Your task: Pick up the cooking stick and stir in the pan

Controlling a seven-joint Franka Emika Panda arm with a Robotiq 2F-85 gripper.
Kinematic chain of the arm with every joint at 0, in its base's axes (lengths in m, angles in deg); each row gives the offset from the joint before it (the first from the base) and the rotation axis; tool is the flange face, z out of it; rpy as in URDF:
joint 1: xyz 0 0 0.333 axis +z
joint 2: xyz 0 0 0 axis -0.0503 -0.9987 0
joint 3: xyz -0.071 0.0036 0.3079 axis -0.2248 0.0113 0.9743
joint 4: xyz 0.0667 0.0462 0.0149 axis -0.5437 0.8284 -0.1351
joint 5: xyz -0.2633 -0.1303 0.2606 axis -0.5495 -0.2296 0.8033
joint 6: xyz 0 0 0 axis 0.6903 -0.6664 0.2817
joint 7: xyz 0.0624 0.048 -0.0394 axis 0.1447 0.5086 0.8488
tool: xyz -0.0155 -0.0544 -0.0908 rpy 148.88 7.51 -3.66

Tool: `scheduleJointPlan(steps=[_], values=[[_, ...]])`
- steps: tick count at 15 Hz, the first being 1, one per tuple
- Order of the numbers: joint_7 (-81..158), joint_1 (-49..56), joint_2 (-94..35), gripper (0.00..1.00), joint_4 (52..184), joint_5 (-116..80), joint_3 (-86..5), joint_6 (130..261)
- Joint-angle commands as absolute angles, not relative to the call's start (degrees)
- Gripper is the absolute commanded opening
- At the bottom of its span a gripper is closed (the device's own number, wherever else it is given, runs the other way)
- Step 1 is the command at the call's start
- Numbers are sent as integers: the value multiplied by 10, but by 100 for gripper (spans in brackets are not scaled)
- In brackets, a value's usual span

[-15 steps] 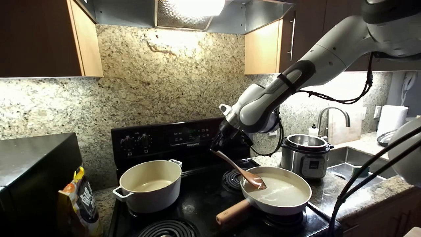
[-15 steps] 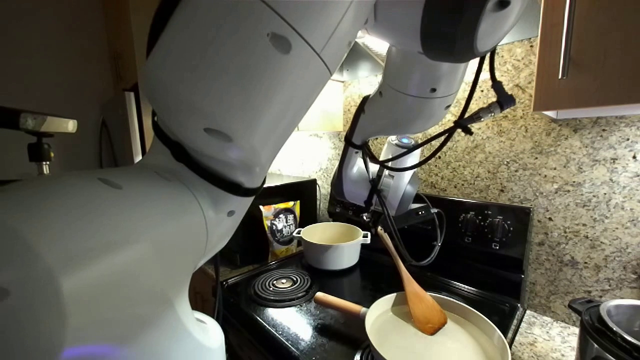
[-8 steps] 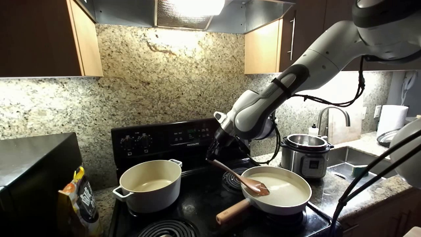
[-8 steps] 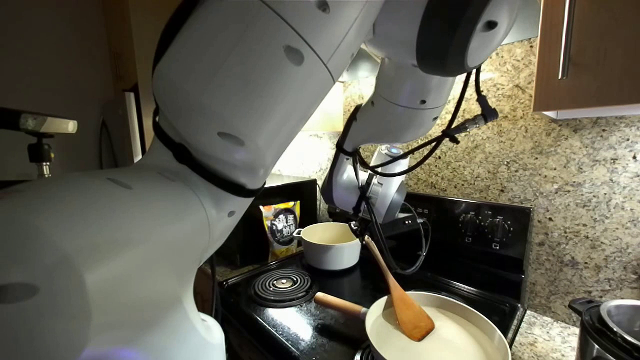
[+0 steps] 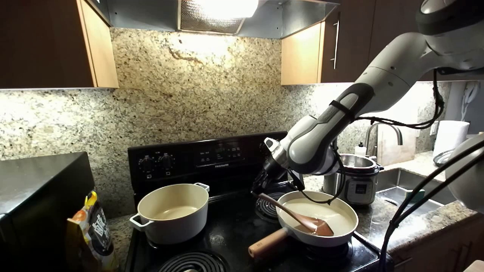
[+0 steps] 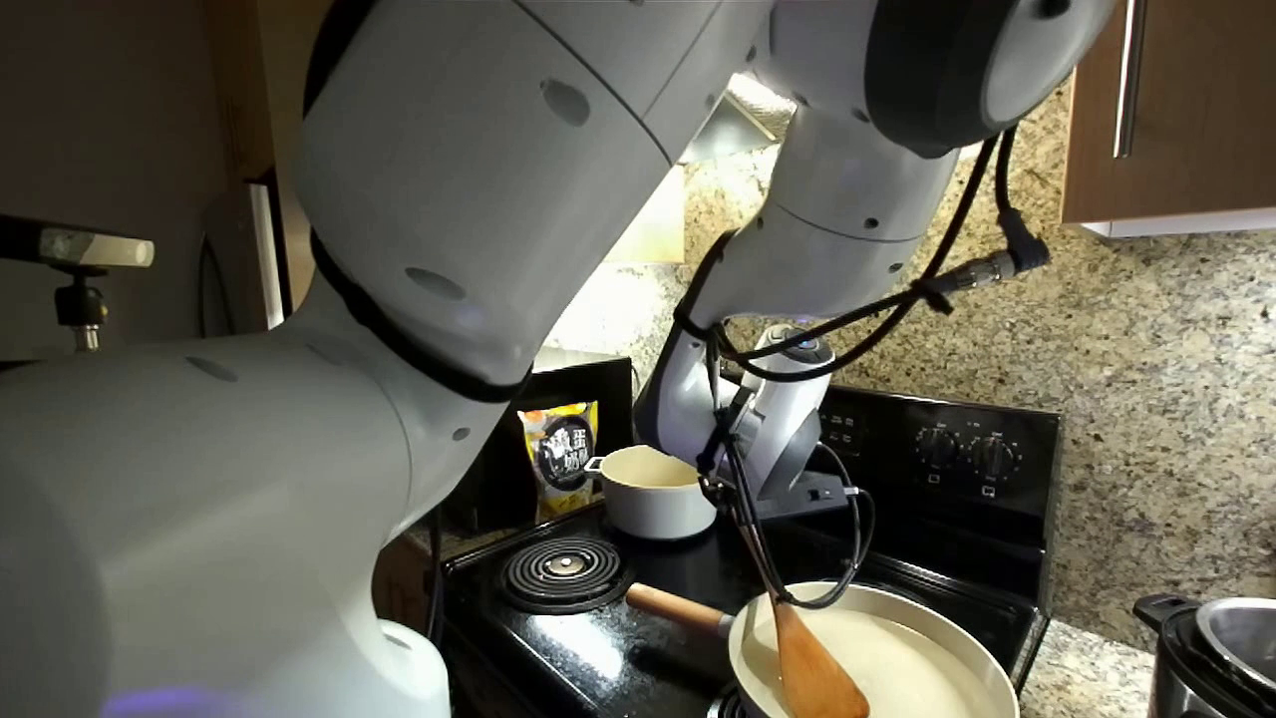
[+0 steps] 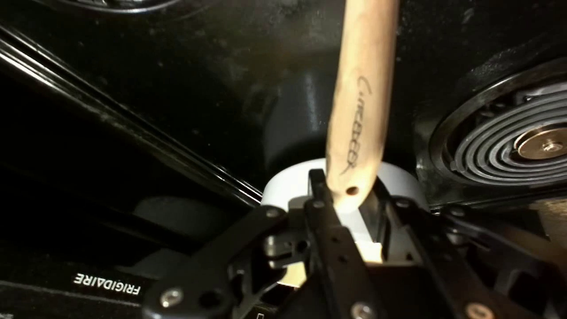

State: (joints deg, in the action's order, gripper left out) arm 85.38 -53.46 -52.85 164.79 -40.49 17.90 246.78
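In an exterior view the gaze slants down across the stove (image 5: 227, 234) to the backsplash (image 5: 196, 94); in an exterior view it passes close by the arm (image 6: 478, 189); both share pan (image 5: 321, 240) and pot (image 5: 183, 231); the wrist view looks closely past the gripper (image 7: 349, 190)

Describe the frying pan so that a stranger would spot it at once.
Start at the black stove. On it stands the frying pan, shallow and round, holding a pale liquid, with a wooden spatula slanting down into it. Its neighbour, the two-handled pot, is cream inside too but deeper; only the pan has a single thick light-wood handle.
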Motion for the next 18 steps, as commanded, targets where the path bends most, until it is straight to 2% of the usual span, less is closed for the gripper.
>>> scheduleJointPlan(steps=[1,7,12,18], values=[[840,-601,-543,10,1669,-421,201,2468],[846,-647,-533,10,1634,-427,215,2428],[866,-590,-525,10,1531,-396,234,2316],[943,-477,-558,10,1425,-344,209,2196]])
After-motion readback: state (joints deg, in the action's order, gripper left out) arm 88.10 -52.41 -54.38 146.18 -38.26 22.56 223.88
